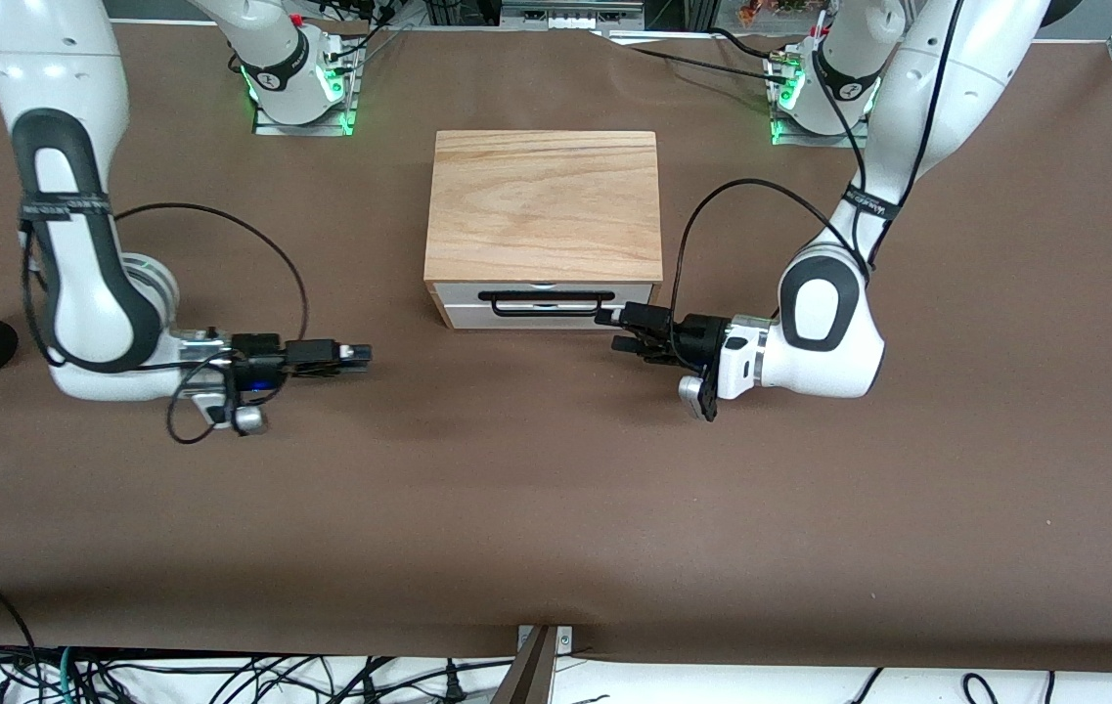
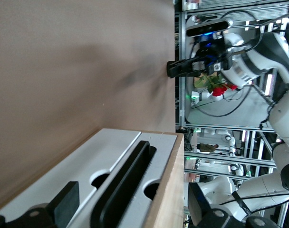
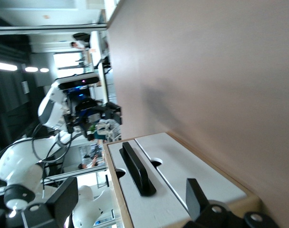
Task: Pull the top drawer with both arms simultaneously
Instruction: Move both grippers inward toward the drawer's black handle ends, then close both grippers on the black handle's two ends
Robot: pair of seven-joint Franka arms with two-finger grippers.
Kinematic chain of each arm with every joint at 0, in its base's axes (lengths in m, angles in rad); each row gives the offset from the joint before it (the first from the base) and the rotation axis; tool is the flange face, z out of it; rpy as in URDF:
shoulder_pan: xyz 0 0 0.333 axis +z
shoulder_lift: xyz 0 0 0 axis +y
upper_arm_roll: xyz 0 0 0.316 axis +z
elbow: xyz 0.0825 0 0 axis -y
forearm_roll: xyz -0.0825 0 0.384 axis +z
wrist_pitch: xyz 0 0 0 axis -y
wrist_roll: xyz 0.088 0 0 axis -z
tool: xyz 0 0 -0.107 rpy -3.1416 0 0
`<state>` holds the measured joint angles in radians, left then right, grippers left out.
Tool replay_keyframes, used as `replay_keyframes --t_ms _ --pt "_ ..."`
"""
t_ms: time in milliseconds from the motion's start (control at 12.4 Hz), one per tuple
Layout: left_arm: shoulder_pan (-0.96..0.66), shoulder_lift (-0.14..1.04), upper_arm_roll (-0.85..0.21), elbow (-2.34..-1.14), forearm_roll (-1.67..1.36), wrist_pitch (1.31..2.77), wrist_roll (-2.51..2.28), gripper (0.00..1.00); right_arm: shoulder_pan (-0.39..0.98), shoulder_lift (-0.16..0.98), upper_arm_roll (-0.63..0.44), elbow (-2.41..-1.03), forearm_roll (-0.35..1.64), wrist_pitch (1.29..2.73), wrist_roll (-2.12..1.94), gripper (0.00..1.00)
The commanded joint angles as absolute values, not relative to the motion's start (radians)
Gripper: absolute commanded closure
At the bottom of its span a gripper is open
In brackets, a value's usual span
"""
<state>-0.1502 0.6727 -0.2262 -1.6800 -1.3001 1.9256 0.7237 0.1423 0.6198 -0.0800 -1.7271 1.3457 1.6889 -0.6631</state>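
Brown tabletop point(image 1: 556, 508): carries one small cabinet point(image 1: 544, 203) with a wood-grain top, standing midway between the two arm bases.
Drawer point(image 1: 544, 294): top of two white fronts on the cabinet's face toward the front camera; it looks fully shut, flush with the lower front.
Handle point(image 1: 546, 301): long thin black bar across the drawer front, free along its whole length.
Left end effector point(image 1: 630, 330): well above the tabletop in front of the cabinet, at the handle's end toward the left arm; fingers spread wide, the upper one just beside the bar's tip, nothing between them. Whether it touches the bar I cannot quite tell from the front view.
Right end effector point(image 1: 357, 358): over bare tabletop toward the right arm's end, well apart from the cabinet; the right wrist view shows its fingers point(image 3: 196, 195) spread wide and empty, aimed at the drawer front.
Step in hand: approach, with no grasp made by either arm.
Doing it well: bring the right end effector to its own end of the bar; each pair of fingers should straddle the bar before closing.
Pull: both arms should draw straight toward the front camera at an equal pace, or the drawer may skew and jam.
Risk: the light cabinet may slide along instead of the drawer opening.
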Motion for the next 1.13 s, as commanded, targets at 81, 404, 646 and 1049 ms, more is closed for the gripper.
replay_keyframes --t_ms 81,404,646,1049 --pt "-0.152 0.741 -0.235 -1.726 -1.495 1.878 0.913 0.16 0.211 0.620 -0.077 -1.773 1.457 1.695 -0.774 0.00" --pt "-0.163 0.741 -0.236 -1.772 -1.526 1.876 0.916 0.44 0.279 0.649 -0.075 -1.787 1.570 1.695 -0.871 0.00" --pt "-0.164 0.738 -0.236 -1.787 -1.526 1.868 0.917 0.50 0.334 0.698 -0.077 -1.801 1.710 1.686 -1.023 0.00" --pt "-0.150 0.736 -0.238 -1.819 -1.528 1.796 0.916 0.63 0.368 0.723 -0.075 -1.835 1.723 1.683 -1.088 0.00"
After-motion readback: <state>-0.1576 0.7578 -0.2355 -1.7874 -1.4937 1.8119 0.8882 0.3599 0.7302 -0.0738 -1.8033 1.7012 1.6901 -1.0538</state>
